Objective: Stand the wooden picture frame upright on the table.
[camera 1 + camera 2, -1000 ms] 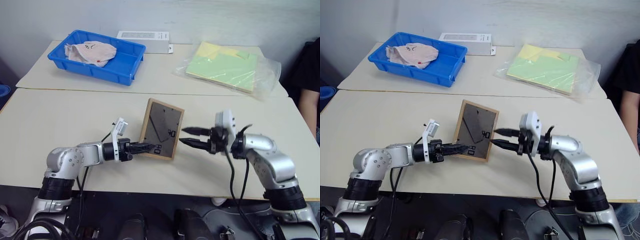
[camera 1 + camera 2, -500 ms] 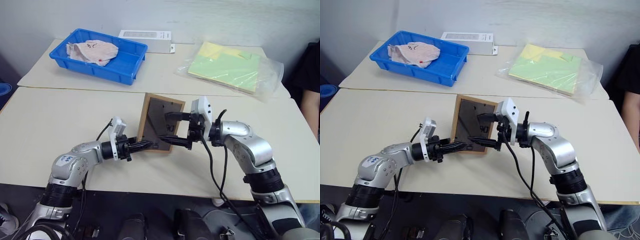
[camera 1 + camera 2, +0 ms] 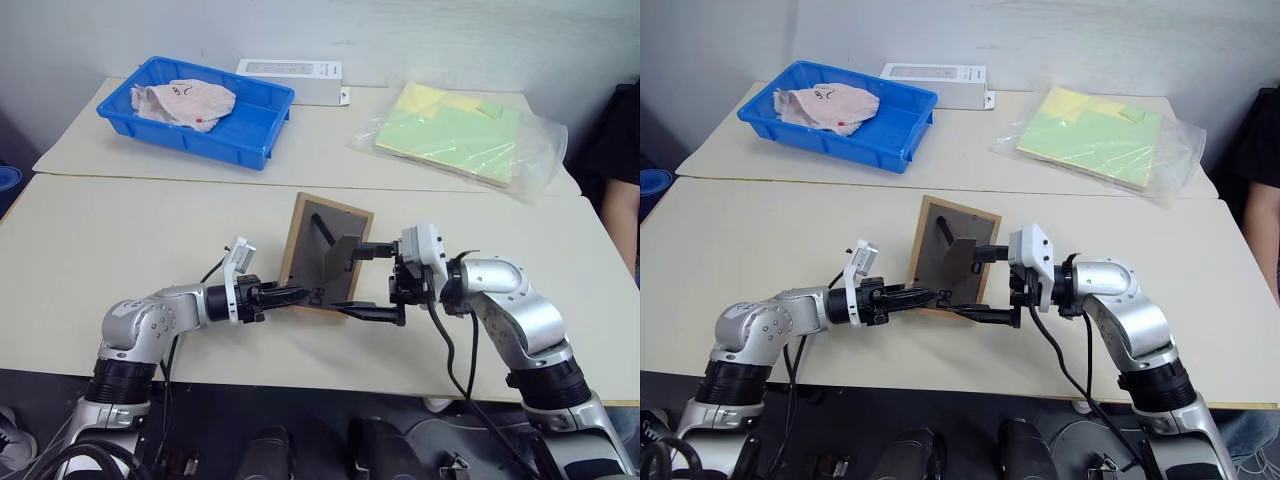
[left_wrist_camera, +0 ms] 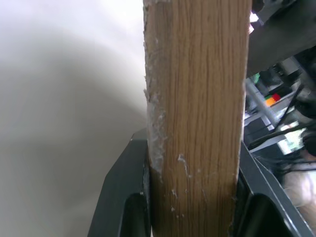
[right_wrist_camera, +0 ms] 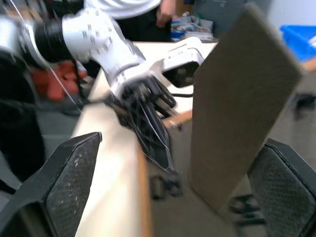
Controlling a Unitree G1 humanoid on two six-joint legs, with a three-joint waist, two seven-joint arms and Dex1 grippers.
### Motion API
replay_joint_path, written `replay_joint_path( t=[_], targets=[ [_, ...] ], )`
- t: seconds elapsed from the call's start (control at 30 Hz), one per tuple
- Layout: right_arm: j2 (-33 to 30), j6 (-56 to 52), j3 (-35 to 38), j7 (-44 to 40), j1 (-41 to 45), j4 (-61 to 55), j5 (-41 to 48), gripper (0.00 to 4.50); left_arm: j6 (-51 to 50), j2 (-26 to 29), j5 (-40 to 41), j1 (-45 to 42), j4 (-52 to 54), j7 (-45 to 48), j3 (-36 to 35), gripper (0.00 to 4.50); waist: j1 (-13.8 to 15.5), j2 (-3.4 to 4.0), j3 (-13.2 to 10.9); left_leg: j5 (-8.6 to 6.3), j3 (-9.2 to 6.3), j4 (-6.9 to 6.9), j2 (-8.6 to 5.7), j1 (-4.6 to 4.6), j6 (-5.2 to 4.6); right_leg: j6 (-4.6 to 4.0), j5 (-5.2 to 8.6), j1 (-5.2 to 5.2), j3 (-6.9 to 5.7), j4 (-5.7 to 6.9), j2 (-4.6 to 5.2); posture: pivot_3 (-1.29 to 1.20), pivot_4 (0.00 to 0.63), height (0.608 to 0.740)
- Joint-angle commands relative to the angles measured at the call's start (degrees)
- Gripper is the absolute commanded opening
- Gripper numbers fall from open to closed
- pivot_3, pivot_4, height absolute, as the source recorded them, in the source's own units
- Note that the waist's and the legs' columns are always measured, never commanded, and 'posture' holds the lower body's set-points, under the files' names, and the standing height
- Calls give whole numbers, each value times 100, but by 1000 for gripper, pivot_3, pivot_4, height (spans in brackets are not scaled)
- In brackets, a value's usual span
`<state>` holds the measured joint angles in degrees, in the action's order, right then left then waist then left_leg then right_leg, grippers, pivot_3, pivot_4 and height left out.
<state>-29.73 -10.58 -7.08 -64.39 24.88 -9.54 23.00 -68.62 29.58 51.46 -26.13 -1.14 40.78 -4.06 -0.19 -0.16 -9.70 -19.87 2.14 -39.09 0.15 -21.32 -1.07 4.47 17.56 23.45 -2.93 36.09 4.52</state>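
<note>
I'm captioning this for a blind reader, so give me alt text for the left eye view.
The left gripper holds the wooden picture frame by its left edge, back panel facing the camera, while the open right gripper reaches around its stand leg. They work over a beige table; behind sit a blue bin and bagged green sheets.

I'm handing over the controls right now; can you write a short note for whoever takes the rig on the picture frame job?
Left gripper: shut on the wooden picture frame's left edge, holding it tilted with its back panel toward the robot.
Right gripper: open wide, fingers either side of the stand leg, which is swung out from the back.
The frame is over the near part of the table; whether its bottom edge rests on it I cannot tell.
Done: frame raised, leg out.
Left: set it down on edge and leg, check it stands, release, withdraw both arms.
</note>
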Motion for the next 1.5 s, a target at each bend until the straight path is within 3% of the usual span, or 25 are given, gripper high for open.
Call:
replay_joint_path(
  t=[0.03, 0.13, 0.3, 0.43, 0.67, 0.77, 1.0, 1.17, 1.2, 1.4, 1.5],
  targets=[
    [-177, 1041, 545, -29, -119, 221, -175, 4461, -1553, 72, 777, -433, -220, -294, -723, 1296, 1, -7, -6, 1, -1, 0, 0, -3, 2, 1, 0, 1, -1, -1, -2, 0, 150, 740],
    [-383, 2136, 898, -136, -247, 544, -372, 4461, -2332, 199, 1437, -718, -648, -561, -952, 1296, -1, -9, -7, 1, -1, 0, -1, -3, 1, 2, -1, 1, -1, 0, -2, 0, 150, 740],
    [-501, 4735, 723, -15, 5, 1461, -1474, 4461, -2388, 1026, 3254, -913, -1590, -1090, 50, 1296, -67, -9, -9, 5, -1, 1, 2, 5, 9, 3, -1, 0, 2, 0, -2, 0, 150, 740],
    [-119, 6553, 565, 1308, 433, 2532, -3248, 4461, -2388, 1241, 4483, -1293, -2056, -1617, 726, 1296, -132, -15, -14, 11, -3, -1, 4, 6, 19, 3, -1, 0, 3, 5, -2, 0, 150, 740],
    [176, 7502, 263, 3043, 801, 3426, -4916, 4461, -2216, 1389, 6062, -1554, -2377, -2593, 1336, 1296, -148, -14, -15, 13, -4, 0, 3, 6, 23, 2, -1, 9, 3, 18, -3, 0, 150, 740],
    [211, 7581, 281, 3716, 864, 3500, -5282, 3880, -2211, 1467, 6154, -1568, -2350, -2633, 1409, 1296, -150, -14, -16, 15, -4, -4, 2, 5, 24, 2, -1, 12, 4, 26, -3, 0, 150, 740],
    [0, 7392, 247, 4830, 888, 3552, -5865, 1557, -2232, 1526, 6154, -1605, -2367, -2560, 1450, 1296, -148, -14, -15, 16, -3, -5, -2, 7, 25, 1, 0, 11, 4, 31, -6, 0, 150, 740],
    [-69, 7373, 77, 5191, 950, 3634, -5882, 1483, -1434, 1318, 6154, -1314, -1570, -3357, 953, 1296, -149, -14, -16, 16, -3, -5, -2, 8, 25, 1, 0, 11, 5, 31, -6, 0, 150, 740],
    [-75, 7378, 50, 5264, 969, 3620, -5897, 1483, -1388, 1291, 6154, -1294, -1535, -3431, 850, 2027, -148, -16, -17, 16, -3, -5, -2, 7, 25, 1, 0, 11, 6, 30, -5, 0, 150, 740],
    [-144, 7370, -101, 5475, 1037, 3640, -5800, 1267, -1476, 1973, 6154, -1130, -1474, -3200, 246, 3858, -208, -15, -19, 20, -2, 1, 3, 9, 31, 1, 1, 13, 7, 27, -11, 0, 150, 740],
    [-180, 7376, -157, 5471, 1022, 3601, -5632, 1267, -1061, 2295, 5776, -849, -1252, -3042, -348, 3907, -222, -13, -20, 22, -3, 4, 5, 10, 35, 0, 2, 14, 8, 26, -13, 0, 150, 740]
  ],
)
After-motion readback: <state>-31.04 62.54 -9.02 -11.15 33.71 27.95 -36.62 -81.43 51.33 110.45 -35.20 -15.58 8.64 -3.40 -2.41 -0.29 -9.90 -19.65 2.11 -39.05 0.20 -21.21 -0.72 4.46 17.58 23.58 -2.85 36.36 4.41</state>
